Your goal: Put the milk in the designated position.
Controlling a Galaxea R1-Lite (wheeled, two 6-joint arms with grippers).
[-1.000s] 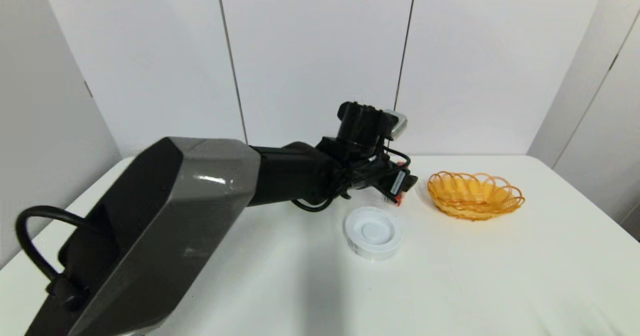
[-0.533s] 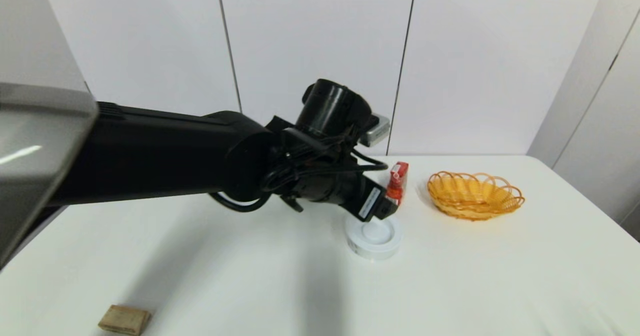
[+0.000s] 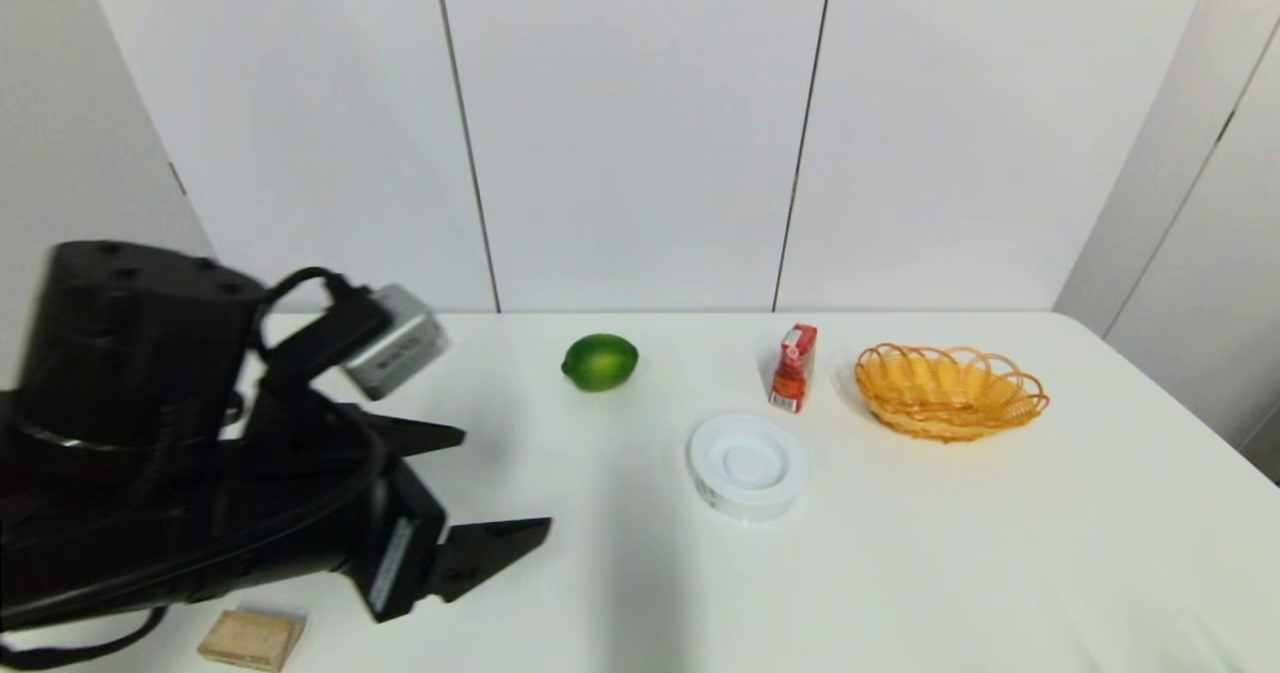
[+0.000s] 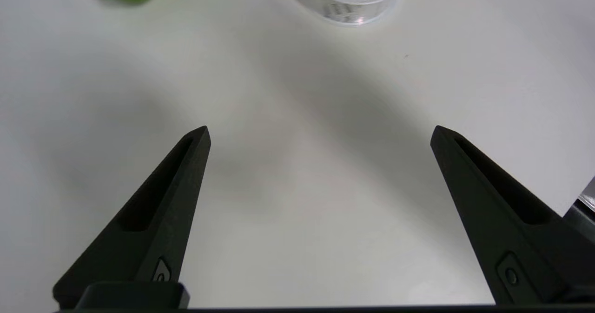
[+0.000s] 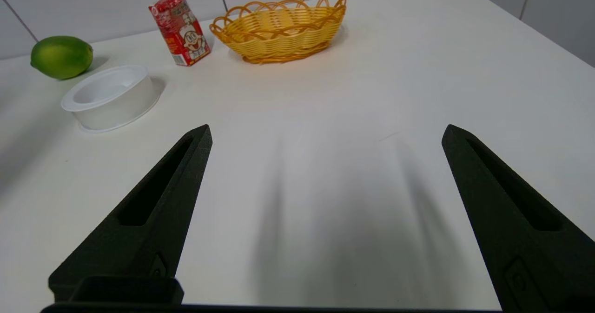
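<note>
The milk point(image 3: 793, 368) stands upright on the white table point(image 3: 1000, 553), alone, with nothing gripping it. From it, the orange basket point(image 3: 950, 390) sits just beside at three o'clock, the white dish point(image 3: 746, 465) near at seven o'clock, and the lime point(image 3: 599, 362) farther off at nine o'clock. The bare patch under the carton I take for the designated position, though no mark shows it.

Half a second ago my left gripper point(image 3: 500, 483) was right up against the carton; now it has pulled well back toward the near left of the table, its jaws spread wide and empty, above the wooden block point(image 3: 250, 639). The carton stayed where I let it go and did not tip. I judge the placing done and this the retreat.

My right gripper point(image 5: 325, 134) is parked low over the near table, out of the head view, jaws likewise wide with nothing between them, looking across at the carton at eleven o'clock.
</note>
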